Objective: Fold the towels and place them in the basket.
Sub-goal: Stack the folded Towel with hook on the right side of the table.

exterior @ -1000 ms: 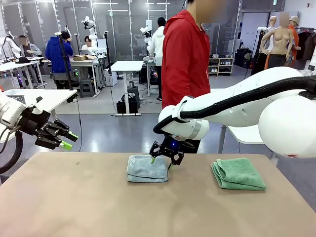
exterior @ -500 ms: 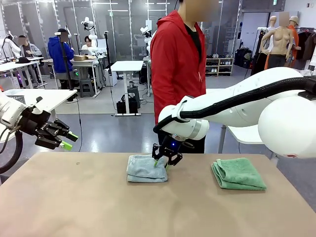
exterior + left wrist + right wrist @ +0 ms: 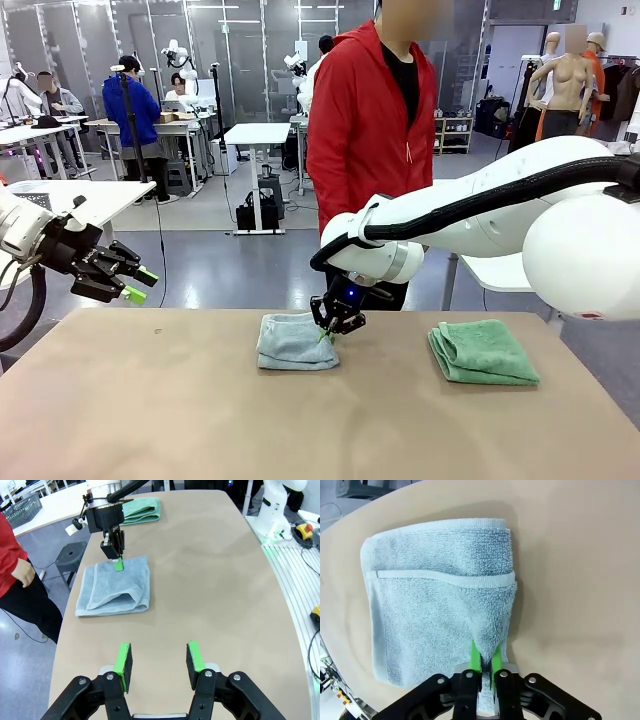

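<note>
1. Front view: the right gripper (image 3: 328,331) is finishing its squeeze on the blue-grey towel (image 3: 296,343); a second ago its jaws were standing apart above the towel's right edge, and now they are drawn together on the cloth.
2. By this reading the grasp is made, so the towel is likely ready to be lifted or folded again; the fold is not yet carried to any basket.
3. In the right wrist view the green pads (image 3: 476,659) are pinching a raised ridge of terry between them, almost fully together, with the rest of the towel spreading ahead of the gripper on the worktop (image 3: 570,580).
4. Well off to the gripper's side, the mint green towel (image 3: 483,352) is lying folded, untouched.
5. The left gripper (image 3: 158,661) is hovering about half open over bare worktop, holding nothing, the blue-grey towel lying ahead of it.
</note>
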Robot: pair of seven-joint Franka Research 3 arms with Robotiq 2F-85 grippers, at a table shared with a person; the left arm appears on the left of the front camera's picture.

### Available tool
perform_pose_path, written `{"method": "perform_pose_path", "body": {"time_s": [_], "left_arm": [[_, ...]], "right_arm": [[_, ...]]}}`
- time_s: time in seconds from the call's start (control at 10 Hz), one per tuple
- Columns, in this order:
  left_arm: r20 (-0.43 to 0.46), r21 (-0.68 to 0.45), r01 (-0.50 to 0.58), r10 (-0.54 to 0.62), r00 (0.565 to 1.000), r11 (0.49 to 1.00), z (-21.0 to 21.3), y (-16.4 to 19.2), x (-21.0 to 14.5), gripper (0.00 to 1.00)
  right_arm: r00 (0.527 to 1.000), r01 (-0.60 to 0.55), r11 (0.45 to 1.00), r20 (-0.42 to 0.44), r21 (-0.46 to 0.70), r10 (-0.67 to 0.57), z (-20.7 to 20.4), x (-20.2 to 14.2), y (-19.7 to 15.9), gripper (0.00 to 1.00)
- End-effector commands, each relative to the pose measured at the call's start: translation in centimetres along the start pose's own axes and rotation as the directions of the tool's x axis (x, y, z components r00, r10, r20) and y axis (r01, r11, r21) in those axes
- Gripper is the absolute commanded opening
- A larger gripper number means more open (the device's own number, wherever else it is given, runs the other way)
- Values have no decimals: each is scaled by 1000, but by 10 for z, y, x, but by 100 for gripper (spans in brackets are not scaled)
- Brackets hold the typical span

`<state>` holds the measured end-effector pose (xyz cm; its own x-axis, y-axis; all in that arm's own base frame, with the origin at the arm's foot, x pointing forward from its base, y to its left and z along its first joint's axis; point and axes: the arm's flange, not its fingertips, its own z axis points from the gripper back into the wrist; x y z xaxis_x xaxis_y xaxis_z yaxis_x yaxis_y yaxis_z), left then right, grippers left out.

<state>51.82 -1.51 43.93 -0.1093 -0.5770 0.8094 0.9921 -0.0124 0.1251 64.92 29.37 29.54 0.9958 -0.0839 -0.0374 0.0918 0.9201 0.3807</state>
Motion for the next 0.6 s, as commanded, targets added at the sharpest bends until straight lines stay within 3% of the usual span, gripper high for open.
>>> {"method": "perform_pose_path", "body": {"time_s": [0.0,0.2,0.5], "left_arm": [[0,1,19,-19,1000,1000,0,0,0,57],[0,1,19,-19,1000,1000,0,0,0,57],[0,1,19,-19,1000,1000,0,0,0,57]], "right_arm": [[1000,-20,1000,-12,-1,20,0,2,-3,0],[999,-39,999,3,2,39,7,-1,-6,0],[989,-144,989,4,-39,145,67,-34,-16,0]]}}
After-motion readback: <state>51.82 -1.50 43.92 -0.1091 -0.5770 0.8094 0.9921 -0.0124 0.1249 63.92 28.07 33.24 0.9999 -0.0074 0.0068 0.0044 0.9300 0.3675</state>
